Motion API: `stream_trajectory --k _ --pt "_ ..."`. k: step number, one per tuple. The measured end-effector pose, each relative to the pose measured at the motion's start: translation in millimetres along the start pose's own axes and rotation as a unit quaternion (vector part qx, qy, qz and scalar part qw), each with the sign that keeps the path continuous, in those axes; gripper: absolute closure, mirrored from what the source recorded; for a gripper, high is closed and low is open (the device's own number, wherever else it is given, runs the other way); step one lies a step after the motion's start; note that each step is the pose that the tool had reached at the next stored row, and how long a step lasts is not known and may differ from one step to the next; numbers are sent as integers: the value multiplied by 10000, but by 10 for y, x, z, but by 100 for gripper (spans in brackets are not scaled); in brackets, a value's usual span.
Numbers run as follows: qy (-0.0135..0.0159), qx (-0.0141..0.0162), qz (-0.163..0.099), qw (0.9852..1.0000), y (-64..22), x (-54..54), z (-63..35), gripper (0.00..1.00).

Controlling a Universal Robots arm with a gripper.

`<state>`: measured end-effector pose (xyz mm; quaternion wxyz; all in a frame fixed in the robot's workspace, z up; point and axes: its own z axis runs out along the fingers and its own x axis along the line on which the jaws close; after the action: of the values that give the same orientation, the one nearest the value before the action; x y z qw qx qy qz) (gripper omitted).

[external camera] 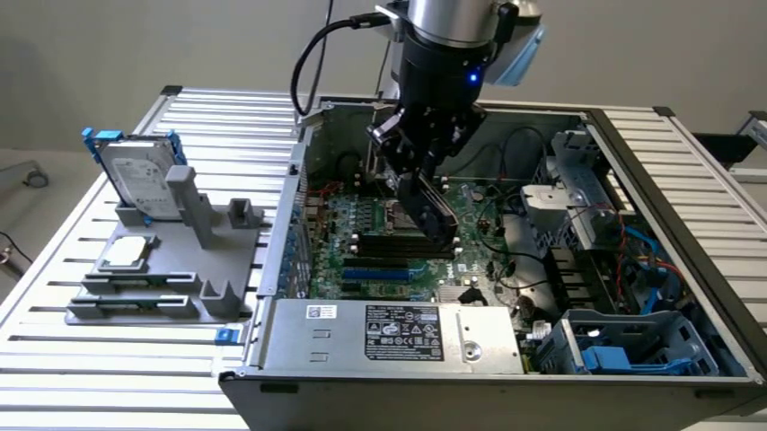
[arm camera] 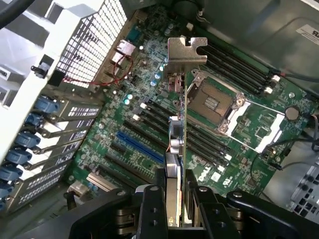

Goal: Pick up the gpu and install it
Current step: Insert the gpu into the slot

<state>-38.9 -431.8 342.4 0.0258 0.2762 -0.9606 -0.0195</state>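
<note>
A robot arm's tool (external camera: 422, 180) pinches the gpu (external camera: 434, 214) above the open computer case (external camera: 480, 400), which takes up the centre and right of the exterior view. The two black fingers (arm camera: 152, 209) press on opposite faces of the card, which is seen edge-on in the wrist view, where the tool (arm camera: 177, 206) grips the gpu (arm camera: 178, 144) at its near end and the silver metal bracket (arm camera: 187, 50) sits at the far end.

In the exterior view the card hangs tilted inside the case, its lower end over the black slots at the middle of the green motherboard (external camera: 359, 224). Whether it touches the board cannot be told. The wrist view sets the card over the motherboard (arm camera: 149, 94) between a blue slot (arm camera: 139, 147) and the metal-framed processor socket (arm camera: 212, 104).

A grey power supply (external camera: 396, 332) with a white-and-black label lies along the case's near edge, at the bottom centre of the exterior view.

At the exterior view's left, right beside the case, a grey holder (external camera: 180, 251) stands on the slatted metal bench (external camera: 60, 359). It carries a silver hard drive (external camera: 135, 171) upright in a blue-edged frame and, nearer the camera, a small square silver chip (external camera: 129, 253) lying flat.
</note>
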Motion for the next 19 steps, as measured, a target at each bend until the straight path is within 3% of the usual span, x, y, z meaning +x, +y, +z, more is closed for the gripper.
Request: stream_trajectory --k 5,10,14,19 --pt "19 10 -457 9990 -1 0 16 74" --pt "32 12 -917 9958 -2 -1 29 74" --pt "-7 -46 -1232 9924 -2 -1 35 74" --pt "-70 -138 -1614 9868 -2 -2 40 74"
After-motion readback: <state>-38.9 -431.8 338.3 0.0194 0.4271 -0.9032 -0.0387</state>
